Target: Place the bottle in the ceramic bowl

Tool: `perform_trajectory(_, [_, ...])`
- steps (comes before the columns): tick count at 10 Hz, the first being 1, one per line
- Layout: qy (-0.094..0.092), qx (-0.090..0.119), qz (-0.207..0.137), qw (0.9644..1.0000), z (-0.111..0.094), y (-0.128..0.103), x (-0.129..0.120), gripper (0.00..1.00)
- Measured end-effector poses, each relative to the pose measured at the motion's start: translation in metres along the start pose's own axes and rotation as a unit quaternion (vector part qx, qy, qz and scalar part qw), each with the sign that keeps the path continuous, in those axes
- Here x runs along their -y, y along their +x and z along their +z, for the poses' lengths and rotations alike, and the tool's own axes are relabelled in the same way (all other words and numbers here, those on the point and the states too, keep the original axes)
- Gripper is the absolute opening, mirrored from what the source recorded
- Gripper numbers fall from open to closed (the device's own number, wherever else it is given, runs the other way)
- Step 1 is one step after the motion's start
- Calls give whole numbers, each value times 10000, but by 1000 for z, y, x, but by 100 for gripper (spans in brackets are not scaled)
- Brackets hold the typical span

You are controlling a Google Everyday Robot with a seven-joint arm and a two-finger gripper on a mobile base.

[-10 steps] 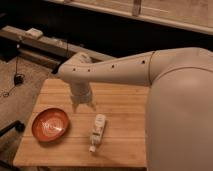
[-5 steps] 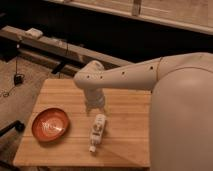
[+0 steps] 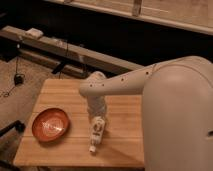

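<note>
**Operator:** Where do we locate the gripper?

**Technician:** We locate the gripper (image 3: 97, 115) just left of the frame's centre. It sits at the end of the white arm (image 3: 125, 82), which reaches in from the large white robot body (image 3: 180, 115) on the right side of the frame. The gripper points down over the wooden table (image 3: 60, 92).

**Operator:** What state do we record for it?

**Technician:** We record it as partly open. In the frame its lower end runs straight into the upper end of the bottle. Still, it is a little over half open, though we cannot read whether it has hold of anything.

**Operator:** Where does the bottle lie relative to the gripper?

**Technician:** We find the bottle (image 3: 96, 134) lying on its side on the table, directly below the gripper in the frame, at lower centre. Its long axis runs nearly top to bottom, leaning slightly. The narrow cap end points toward the lower edge of the frame, a little to the left. The wider end sits right at the gripper, but we cannot tell whether the two touch.

**Operator:** And the ceramic bowl?

**Technician:** We find the ceramic bowl (image 3: 51, 125) upright on the table at lower left. It is to the left of the bottle, with a strip of bare wood between them. A paler patch shows at its centre. The bottle lies on the wood, outside the bowl.
</note>
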Motion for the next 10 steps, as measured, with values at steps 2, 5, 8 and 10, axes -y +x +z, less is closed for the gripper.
perform_trajectory(2, [-142,-90,7,9999,10,-2,-2,65])
perform_trajectory(5, [-370,-211,29,9991,20,-8,1,65])
perform_trajectory(8, [-496,-295,-15,9983,29,-14,-4,65])
perform_trajectory(10, [-480,-345,-77,9982,34,-17,-7,65])
